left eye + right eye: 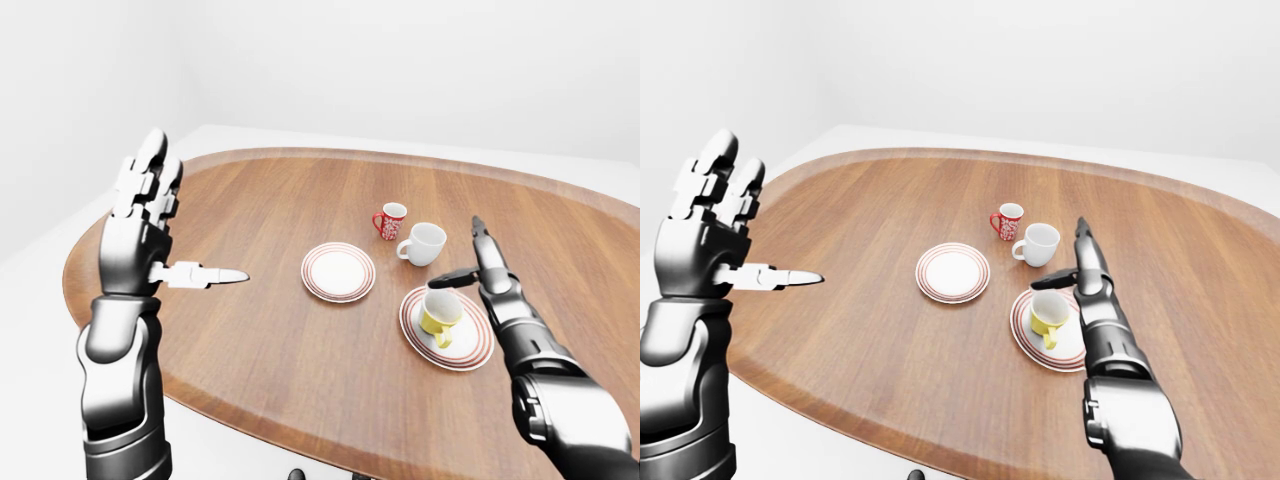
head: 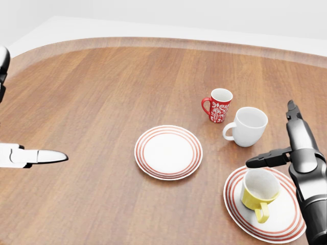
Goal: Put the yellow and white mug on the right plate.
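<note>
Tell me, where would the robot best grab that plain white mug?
Probably round the body of the white mug, coming from the head view's right with the right hand. The mug stands upright, its handle points left, the red mug stands close at upper left, and the right side looks free.

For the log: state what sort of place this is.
Probably a dining or tea setting, though a bare simulated one: an oval wooden table with two red-ringed plates and three mugs, one yellow mug on the right plate. White blank surroundings.

yellow mug (image 1: 438,316) (upright) on right plate (image 1: 470,353)
</note>
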You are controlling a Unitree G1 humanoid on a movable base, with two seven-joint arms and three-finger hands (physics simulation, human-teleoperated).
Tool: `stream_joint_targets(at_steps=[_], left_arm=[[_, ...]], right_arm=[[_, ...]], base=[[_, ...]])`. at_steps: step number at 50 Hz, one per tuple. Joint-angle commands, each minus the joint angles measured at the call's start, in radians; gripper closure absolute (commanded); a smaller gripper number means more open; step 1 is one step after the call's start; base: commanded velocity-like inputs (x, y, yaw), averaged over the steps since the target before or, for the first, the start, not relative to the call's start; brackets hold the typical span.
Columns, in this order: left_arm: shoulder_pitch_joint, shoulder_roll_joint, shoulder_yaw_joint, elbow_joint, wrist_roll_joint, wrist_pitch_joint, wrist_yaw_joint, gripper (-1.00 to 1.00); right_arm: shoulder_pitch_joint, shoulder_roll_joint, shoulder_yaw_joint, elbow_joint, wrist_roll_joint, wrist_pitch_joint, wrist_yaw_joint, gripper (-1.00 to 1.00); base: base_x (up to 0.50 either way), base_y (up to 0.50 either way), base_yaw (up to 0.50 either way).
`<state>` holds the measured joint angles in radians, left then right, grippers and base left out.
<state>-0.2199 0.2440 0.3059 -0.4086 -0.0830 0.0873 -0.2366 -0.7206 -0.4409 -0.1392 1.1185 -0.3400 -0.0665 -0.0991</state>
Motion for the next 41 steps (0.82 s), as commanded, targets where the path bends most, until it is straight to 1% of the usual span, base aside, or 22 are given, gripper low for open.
stream_joint_targets(at_steps=[1,2,7,8,12,13,23,29,30,33,37,41], left_arm=[[0.0,0.0,0.003,-0.023,-0.005,0.0,-0.002,-0.89],[-0.003,0.001,0.004,-0.021,-0.006,0.0,-0.002,-0.89],[-0.001,0.0,0.003,-0.026,-0.008,0.0,-0.001,-0.89],[-0.002,0.001,0.003,-0.035,-0.01,0.0,-0.001,-0.89],[-0.004,0.002,0.006,-0.044,-0.015,0.0,-0.002,-0.89],[-0.006,0.003,0.008,-0.049,-0.018,0.0,-0.002,-0.89],[-0.019,0.013,0.023,-0.124,-0.05,0.0,0.001,-0.89],[-0.033,0.024,0.04,-0.204,-0.084,0.0,0.006,-0.88],[-0.038,0.027,0.046,-0.228,-0.095,0.0,0.008,-0.89],[-0.047,0.034,0.053,-0.251,-0.112,0.0,0.012,-0.89],[-0.072,0.049,0.08,-0.314,-0.158,0.0,0.024,-0.89],[-0.094,0.066,0.105,-0.363,-0.209,0.0,0.043,-0.89]], right_arm=[[0.101,0.029,-0.024,-0.363,0.041,0.136,0.079,-1.0],[0.114,0.033,-0.028,-0.43,0.038,0.154,0.095,-1.0],[0.154,0.048,-0.045,-0.606,0.023,0.154,0.138,-1.0],[0.174,0.055,-0.051,-0.677,0.025,0.154,0.156,-1.0],[0.208,0.073,-0.063,-0.814,0.023,0.154,0.19,-1.0],[0.22,0.08,-0.063,-0.876,0.019,0.154,0.204,-1.0],[0.256,0.119,-0.06,-1.112,-0.008,0.154,0.267,-1.0],[0.249,0.125,-0.062,-1.254,-0.02,0.154,0.32,-1.0],[0.245,0.125,-0.06,-1.325,-0.025,0.154,0.344,-1.0],[0.236,0.125,-0.059,-1.393,-0.035,0.154,0.372,-1.0],[0.211,0.133,-0.066,-1.527,-0.017,0.154,0.415,-1.0],[0.18,0.124,-0.057,-1.625,-0.016,0.154,0.441,-1.0]], base=[[0.0,0.0,0.0],[0.0,0.0,0.0],[0.0,0.0,0.0],[0.0,0.0,0.0],[0.0,0.0,0.0],[0.0,0.0,0.0],[0.0,0.0,0.0],[0.0,0.0,0.0],[0.0,0.0,0.0],[0.0,0.0,0.0],[0.0,0.0,0.0],[0.0,0.0,0.0]])
